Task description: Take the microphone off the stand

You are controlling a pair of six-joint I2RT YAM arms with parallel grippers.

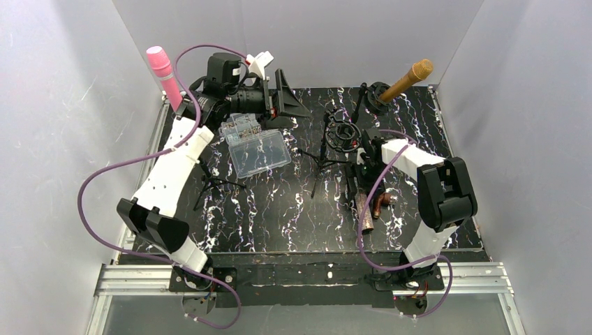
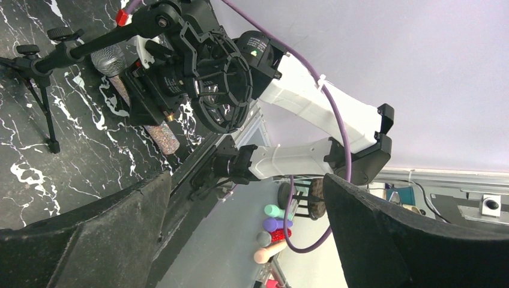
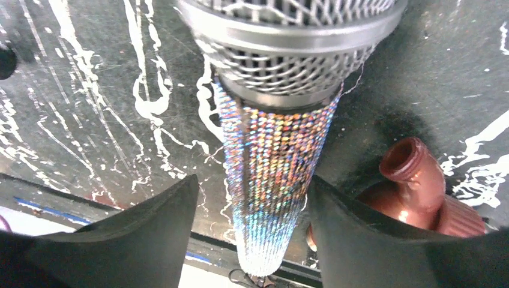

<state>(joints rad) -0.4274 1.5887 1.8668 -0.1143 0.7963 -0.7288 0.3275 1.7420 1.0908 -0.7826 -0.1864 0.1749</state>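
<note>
Nearest the bases, the mic [image 1: 366,213] is seen lying on the table [image 1: 279,216], out of the stand [image 1: 340,134]. Its long axis runs near to far (mesh head farther, tail toward the near edge). It is straddled from above by the right gripper [image 3: 253,180], whose jaws are spread, with a gap showing on one side; nothing appears clamped. The right arm is by far the closer. Farther off, the left gripper [image 2: 246,179] is held agape and empty. No writing can be read.
</note>
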